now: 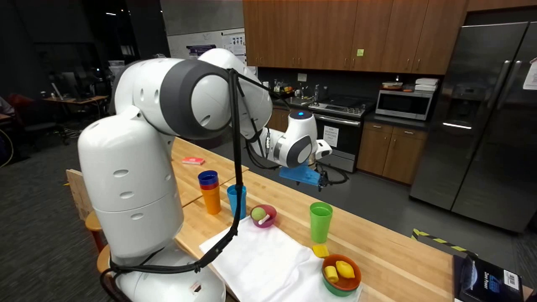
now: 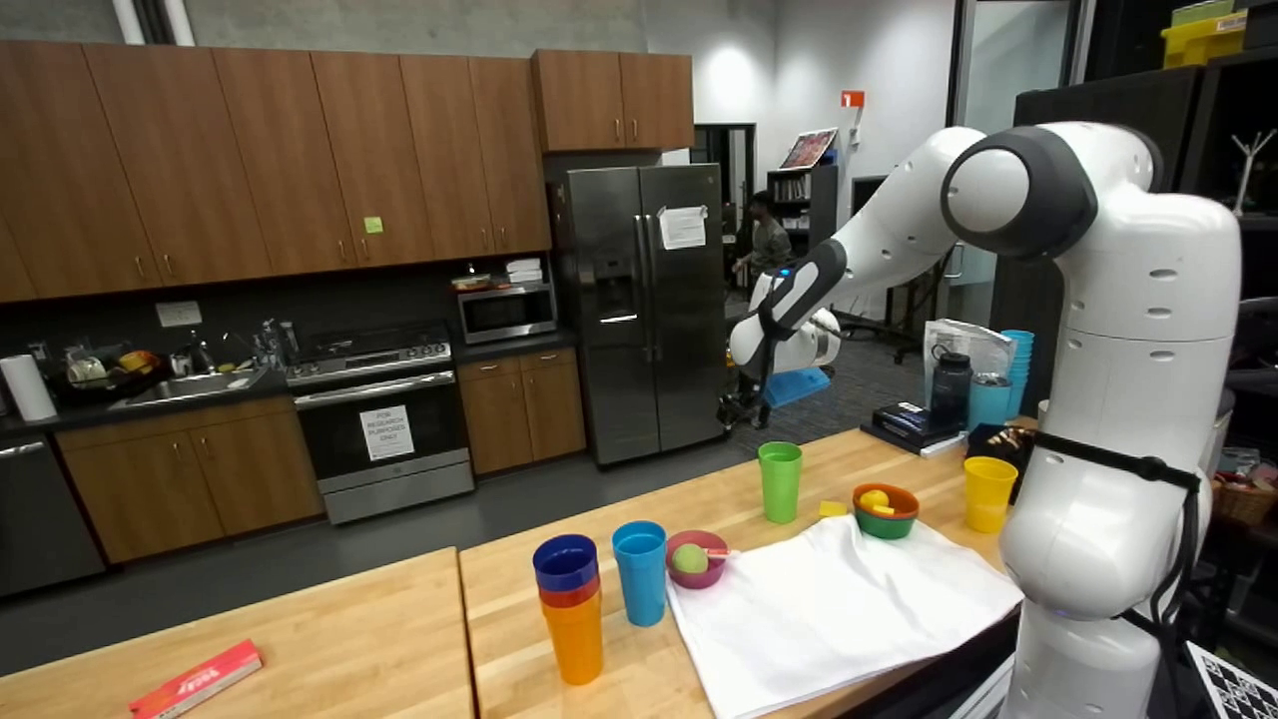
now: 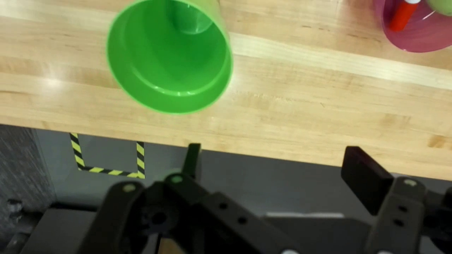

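Observation:
My gripper point(image 3: 277, 165) is open, with its fingers wide apart and nothing between them. It is in the air beyond the table's far edge, above table height, in both exterior views point(image 1: 321, 183) point(image 2: 737, 409). The nearest thing is a green cup point(image 3: 169, 56), upright and empty. It also shows in both exterior views point(image 1: 320, 222) point(image 2: 780, 484). The gripper does not touch it. A magenta bowl point(image 3: 420, 38) holds a light green ball point(image 1: 258, 214) and a red-and-white marker point(image 3: 403, 16). A yellow block point(image 1: 320, 251) lies near the green cup.
A white cloth point(image 2: 839, 609) covers part of the table. An orange-and-green bowl point(image 2: 886, 527) holds yellow items. Stacked cups point(image 2: 575, 639), a blue cup point(image 2: 640, 574) and a yellow cup point(image 2: 988, 494) stand there. A black box point(image 1: 490, 279) sits at one end. A red box point(image 2: 198, 681) lies apart.

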You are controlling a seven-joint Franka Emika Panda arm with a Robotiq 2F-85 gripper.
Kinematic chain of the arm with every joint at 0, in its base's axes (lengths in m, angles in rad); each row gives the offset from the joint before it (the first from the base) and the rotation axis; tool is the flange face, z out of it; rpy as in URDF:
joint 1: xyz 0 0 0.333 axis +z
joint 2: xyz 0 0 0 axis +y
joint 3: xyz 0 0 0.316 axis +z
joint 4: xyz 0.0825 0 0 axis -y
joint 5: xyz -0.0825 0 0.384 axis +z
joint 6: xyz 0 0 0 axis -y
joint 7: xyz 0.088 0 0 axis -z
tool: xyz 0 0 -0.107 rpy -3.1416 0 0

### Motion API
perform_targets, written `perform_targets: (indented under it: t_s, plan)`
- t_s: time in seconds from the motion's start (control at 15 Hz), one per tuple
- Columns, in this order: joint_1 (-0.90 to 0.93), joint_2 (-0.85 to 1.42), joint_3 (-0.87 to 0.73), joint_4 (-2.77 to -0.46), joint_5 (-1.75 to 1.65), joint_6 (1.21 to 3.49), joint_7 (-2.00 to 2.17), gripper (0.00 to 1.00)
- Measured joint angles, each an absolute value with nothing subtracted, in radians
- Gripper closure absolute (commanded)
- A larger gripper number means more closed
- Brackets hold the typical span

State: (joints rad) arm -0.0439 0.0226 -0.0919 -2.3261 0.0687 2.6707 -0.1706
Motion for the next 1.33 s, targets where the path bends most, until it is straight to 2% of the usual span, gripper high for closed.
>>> perform_targets:
  t_s: [0.13,0.27,0.87,1.33]
  plan:
    - [-0.068,0.055,-0.102,-2.224,0.013,2.531,-0.144,0.0]
    - [-0.078,0.075,-0.108,-2.182,0.001,2.497,-0.142,0.0]
    - [-0.077,0.088,-0.108,-2.184,-0.005,2.501,-0.131,0.0]
    - [-0.083,0.136,-0.149,-2.189,-0.201,2.574,0.152,0.0]
